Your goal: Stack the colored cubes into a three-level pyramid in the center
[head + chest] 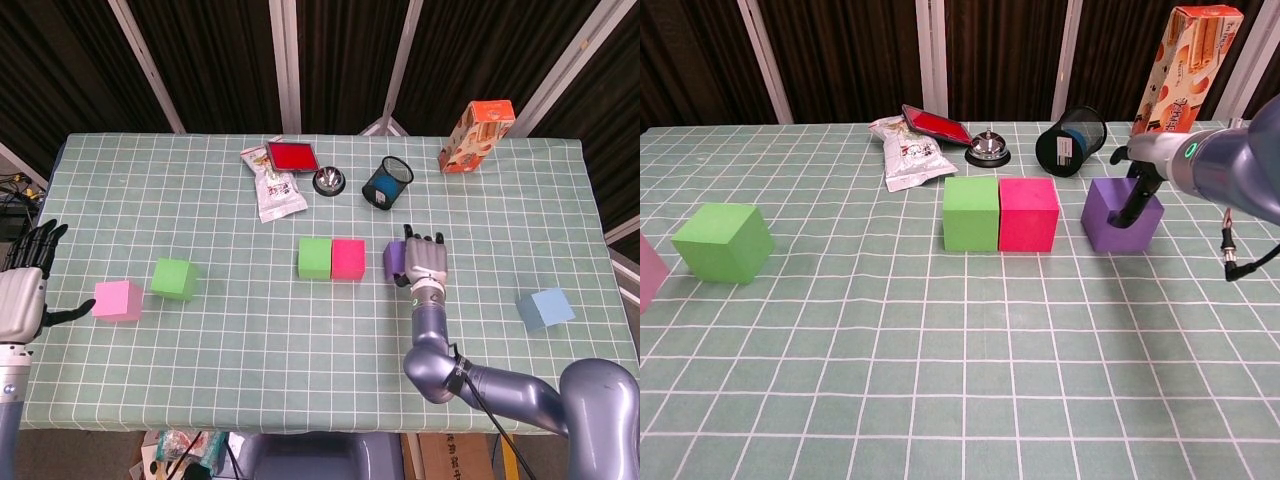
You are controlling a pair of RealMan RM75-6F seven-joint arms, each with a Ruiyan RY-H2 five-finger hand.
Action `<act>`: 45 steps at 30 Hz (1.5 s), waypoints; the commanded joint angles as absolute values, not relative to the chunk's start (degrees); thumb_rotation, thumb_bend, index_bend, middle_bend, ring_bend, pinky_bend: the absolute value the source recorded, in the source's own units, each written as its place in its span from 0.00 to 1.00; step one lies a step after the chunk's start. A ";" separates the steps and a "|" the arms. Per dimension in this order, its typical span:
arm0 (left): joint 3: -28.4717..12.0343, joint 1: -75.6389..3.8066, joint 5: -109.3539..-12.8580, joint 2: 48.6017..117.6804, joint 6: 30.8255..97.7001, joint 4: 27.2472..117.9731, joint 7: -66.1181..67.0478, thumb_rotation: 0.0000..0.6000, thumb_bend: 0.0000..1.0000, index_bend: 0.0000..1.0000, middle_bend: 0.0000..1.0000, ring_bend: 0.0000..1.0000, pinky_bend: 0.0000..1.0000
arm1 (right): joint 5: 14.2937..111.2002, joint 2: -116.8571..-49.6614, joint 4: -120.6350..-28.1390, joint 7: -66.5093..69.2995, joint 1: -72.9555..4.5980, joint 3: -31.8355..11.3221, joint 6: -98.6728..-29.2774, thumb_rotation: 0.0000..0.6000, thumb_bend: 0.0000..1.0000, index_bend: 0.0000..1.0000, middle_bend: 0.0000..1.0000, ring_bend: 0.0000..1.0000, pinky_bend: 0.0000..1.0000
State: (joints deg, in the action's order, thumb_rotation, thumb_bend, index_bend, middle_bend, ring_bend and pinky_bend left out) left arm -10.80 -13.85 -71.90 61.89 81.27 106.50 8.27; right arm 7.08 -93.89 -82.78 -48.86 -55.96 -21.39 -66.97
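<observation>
table (300,330): big one with a green checked cloth, everything sits on it
right arm (520,390): comes in from the bottom right of the head view and bends up toward the middle
right hand (425,262): open just right of the purple cube, fingers pointing toward the back, so no it's not gripping that one
left hand (22,290): way over at the left edge, fingers spread, holding nothing, thumb pointing toward the pink cube
snack box (477,136): orange carton standing tilted at the back right
snack bag (277,190): silvery packet lying flat at the back, just left of the bell
red tray (292,156): flat red thing behind the bag
blue cube (545,309): alone on the right, well apart from the rest
light green cube (173,278): left side, just beside the pink cube
pink cube (117,300): furthest left, near the left hand
center green cube (315,257): mid table, touching the magenta cube on its right
magenta cube (348,259): between the center green cube and the purple one
purple cube (1118,216): on the cloth, a small gap right of the magenta cube, all three in one row
pen cup (388,182): black mesh, tipped over at the back
bell (329,181): little metal desk bell between bag and cup
</observation>
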 commanded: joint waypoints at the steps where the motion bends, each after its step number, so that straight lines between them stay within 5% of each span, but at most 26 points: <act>1: -10.80 -13.83 -71.94 61.87 81.32 106.57 8.27 1.00 0.09 0.00 0.00 0.00 0.01 | 7.83 -93.58 -83.39 -48.82 -55.74 -21.15 -66.82 1.00 0.34 0.00 0.20 0.09 0.00; 17: -10.70 -13.70 -72.36 61.62 81.42 107.27 7.98 1.00 0.09 0.00 0.00 0.00 0.01 | 9.40 -89.99 -88.85 -48.96 -54.32 -19.76 -64.29 1.00 0.34 0.00 0.11 0.01 0.00; 23: -10.67 -13.66 -72.71 61.59 81.61 107.62 7.94 1.00 0.09 0.00 0.00 0.00 0.01 | 12.45 -88.25 -89.06 -47.16 -53.43 -18.62 -61.70 1.00 0.34 0.00 0.23 0.08 0.00; 45: -10.72 -13.66 -72.73 61.69 81.66 107.80 7.90 1.00 0.09 0.00 0.00 0.00 0.01 | 16.96 -87.77 -87.10 -42.17 -52.53 -17.21 -60.21 1.00 0.34 0.00 0.38 0.24 0.00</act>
